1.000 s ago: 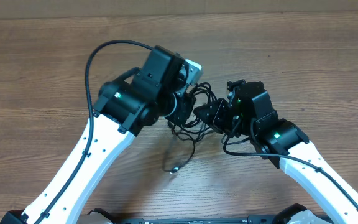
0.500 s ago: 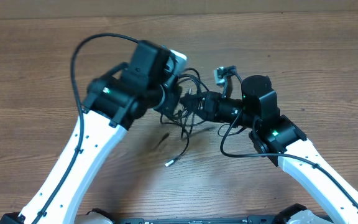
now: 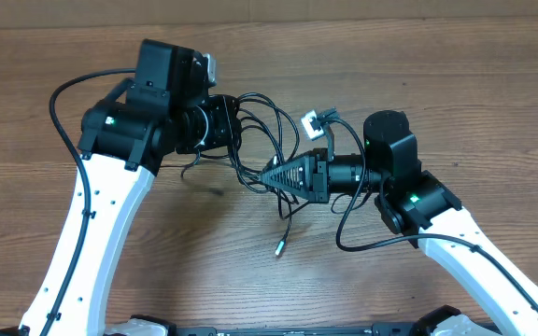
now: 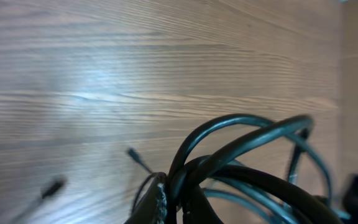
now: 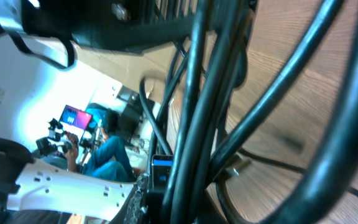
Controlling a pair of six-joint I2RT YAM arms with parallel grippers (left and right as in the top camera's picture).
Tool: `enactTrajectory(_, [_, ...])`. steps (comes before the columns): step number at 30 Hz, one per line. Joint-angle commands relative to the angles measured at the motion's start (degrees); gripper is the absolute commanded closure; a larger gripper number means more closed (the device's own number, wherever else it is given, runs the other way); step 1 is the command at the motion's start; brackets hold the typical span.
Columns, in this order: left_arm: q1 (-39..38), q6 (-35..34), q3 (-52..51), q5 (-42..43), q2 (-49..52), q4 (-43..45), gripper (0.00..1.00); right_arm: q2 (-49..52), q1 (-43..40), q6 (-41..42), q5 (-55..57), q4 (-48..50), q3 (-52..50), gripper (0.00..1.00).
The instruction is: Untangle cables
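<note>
- The left gripper [image 3: 232, 129] has its jaws closed tight on strands of the cables [image 3: 261, 135]. The right gripper [image 3: 275, 175] is pinched shut on the same tangle, from the opposite side.
- Both arms reach toward the tangle with their wrists about level. It is stretched between them above the table [image 3: 456, 84].
- The overhead and left wrist views show a loose plug end [image 3: 278, 249] below the tangle.
- The wrist views show thick, blurred strands close to the lens.
</note>
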Motion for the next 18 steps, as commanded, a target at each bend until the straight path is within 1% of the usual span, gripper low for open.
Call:
enactTrajectory(1, [3.85,-6.16,0.07,-0.44,-0.04,3.76,0.96,-1.01,0.76,-8.2,-10.21,-6.6,0.26,0.96])
enactTrajectory(3, [4.81,-10.93,0.07,0.28,-0.04,3.91,0.96,-1.01,0.79,-9.42,-6.4,-13.18,0.26,0.96])
enactTrajectory(5, [6.08,-15.76,0.07,0.26,-0.04,3.93,0.96,-1.01,0.79,-9.4,0.02,-20.31,0.26,0.95])
enactTrajectory(7, [7.19,-18.03,0.07,0.31,-0.04,3.98,0.96,-1.01,0.76,-9.35,6.29,-25.86,0.26,0.95])
enactTrajectory(10, [8.5,-17.2,0.07,1.79,-0.04,3.87,0.96,-1.01,0.76,-8.66,15.32,-32.11,0.26,0.96])
enactTrajectory(12, [8.74,-12.66,0.07,3.15,-0.04,3.91,0.96,-1.01,0.76,-8.68,19.3,-34.62,0.26,0.96])
enactTrajectory(13, [8.74,-8.81,0.07,3.82,-0.04,3.8,0.96,-1.01,0.72,-8.66,21.2,-35.56,0.26,0.89])
enactTrajectory(14, [8.74,-5.46,0.07,4.63,-0.04,3.54,0.96,-1.01,0.72,-8.68,22.16,-35.98,0.26,0.77])
enactTrajectory(15, [8.72,-2.32,0.07,5.57,-0.04,3.02,0.96,-1.01,0.72,-8.68,22.95,-36.17,0.26,0.62])
enactTrajectory(16, [8.7,1.22,0.07,6.49,-0.04,2.25,0.96,-1.01,0.72,-8.7,23.61,-36.17,0.26,0.42])
enactTrajectory(17, [8.68,4.0,0.07,7.19,-0.04,1.2,0.96,-1.01,0.72,-8.68,24.55,-36.11,0.26,0.35])
enactTrajectory(18, [8.68,5.44,0.07,7.17,-0.04,0.26,0.96,-1.01,0.72,-8.68,25.42,-36.09,0.26,0.34])
